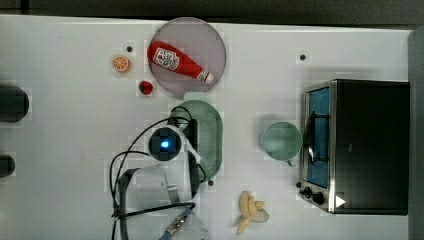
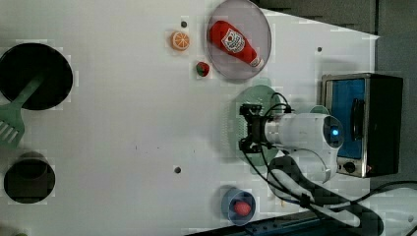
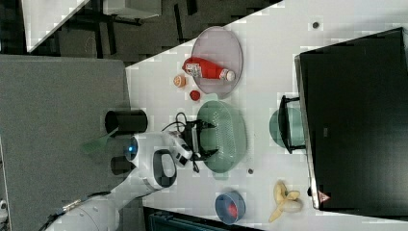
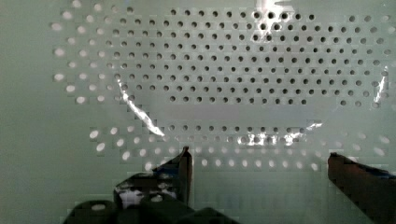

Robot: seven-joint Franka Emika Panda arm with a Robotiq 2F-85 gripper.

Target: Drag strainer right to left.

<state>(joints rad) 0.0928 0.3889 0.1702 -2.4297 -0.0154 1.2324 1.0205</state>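
The strainer (image 1: pixel 211 131) is a pale mint-green oblong colander lying mid-table, between the grey plate and the table's near edge. It also appears in the left view (image 2: pixel 231 135) and the right view (image 3: pixel 228 137). My gripper (image 2: pixel 247 127) reaches down over the strainer's side nearest the arm, seen likewise from the right (image 3: pixel 204 137). In the wrist view the perforated strainer floor (image 4: pixel 233 70) lies close below, and my open gripper (image 4: pixel 268 175) has its two fingertips (image 4: pixel 186 170) spread wide with nothing between them. Whether the fingers touch the plastic I cannot tell.
A grey plate (image 1: pixel 212 37) holding a ketchup bottle (image 1: pixel 177 61) sits just beyond the strainer. An orange slice (image 1: pixel 120 63) and strawberry (image 1: pixel 145 87) lie nearby. A green cup (image 1: pixel 281 141), toaster oven (image 1: pixel 365 145), banana (image 1: pixel 250 212), blue bowl (image 2: pixel 238 206) and black pan (image 2: pixel 34 76) stand around.
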